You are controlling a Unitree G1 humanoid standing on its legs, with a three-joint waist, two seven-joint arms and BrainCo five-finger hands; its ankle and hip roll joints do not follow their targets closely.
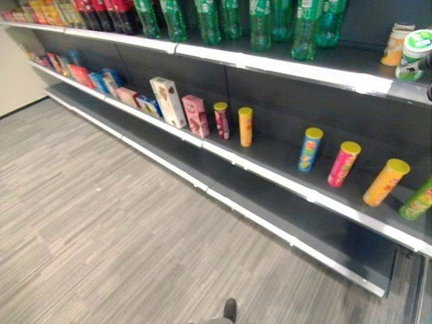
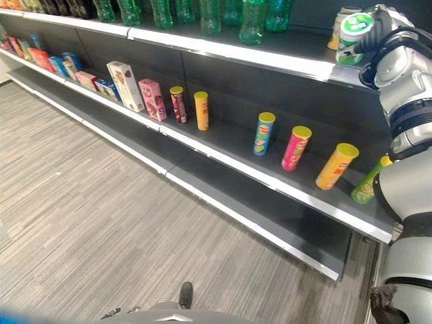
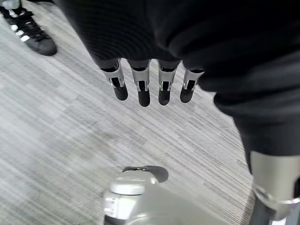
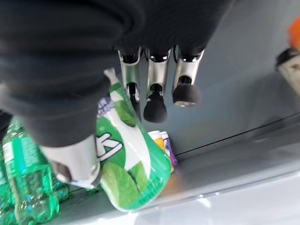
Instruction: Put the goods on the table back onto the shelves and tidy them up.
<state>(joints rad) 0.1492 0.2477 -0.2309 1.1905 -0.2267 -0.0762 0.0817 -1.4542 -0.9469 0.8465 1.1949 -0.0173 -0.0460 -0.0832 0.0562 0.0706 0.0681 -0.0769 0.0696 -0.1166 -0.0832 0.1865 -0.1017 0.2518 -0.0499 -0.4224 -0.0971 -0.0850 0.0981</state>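
My right hand (image 2: 386, 28) is up at the right end of the top shelf (image 2: 270, 62), shut on a green-and-white tub (image 2: 354, 37). In the right wrist view the tub (image 4: 129, 164) sits pinched between the thumb and the fingers (image 4: 154, 108), tilted just above the shelf board. A beige jar (image 2: 341, 25) stands right behind it. My left hand (image 3: 140, 89) hangs over the grey floor with straight fingers, holding nothing.
Green bottles (image 1: 260, 23) line the top shelf. The middle shelf (image 1: 283, 165) carries spaced chip cans in blue (image 1: 310, 149), pink (image 1: 343, 164) and yellow (image 1: 386, 181), with boxes (image 1: 167, 101) further left. A person's shoe (image 3: 33, 35) is on the floor.
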